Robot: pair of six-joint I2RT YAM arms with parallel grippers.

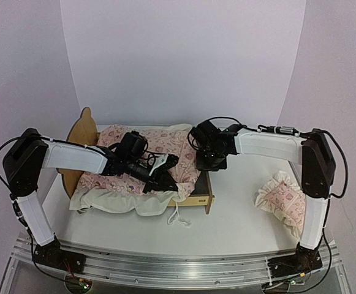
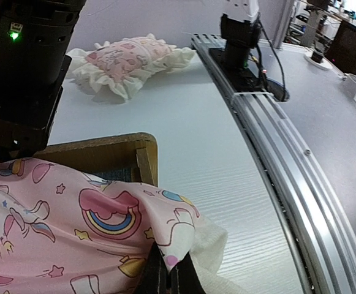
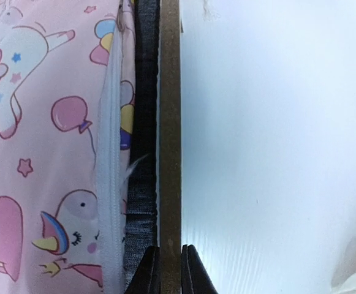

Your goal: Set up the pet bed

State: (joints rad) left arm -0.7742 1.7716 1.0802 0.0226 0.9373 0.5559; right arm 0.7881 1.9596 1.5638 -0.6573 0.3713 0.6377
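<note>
Surface: white table (image 1: 239,214), lilac backdrop (image 1: 184,55).
Pet bed (image 1: 197,199): mid-table, headboard at 9 o'clock.
Left gripper (image 2: 167,277): clenched on the quilt (image 1: 165,141) corner.
Right gripper (image 3: 170,269): grasping the bed's foot rail.
Progress: I judge the quilt on but bunched. The pillow (image 1: 282,202), at 4 o'clock, is unplaced.

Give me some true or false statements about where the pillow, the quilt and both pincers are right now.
1. The ruffled pillow lies on the pet bed. False: it lies on the table, to the right of the bed.
2. The left pincer pinches the quilt. True.
3. The right pincer hangs open above the table. False: it clamps the pet bed's wooden edge.
4. The quilt is draped over the pet bed. True.
</note>
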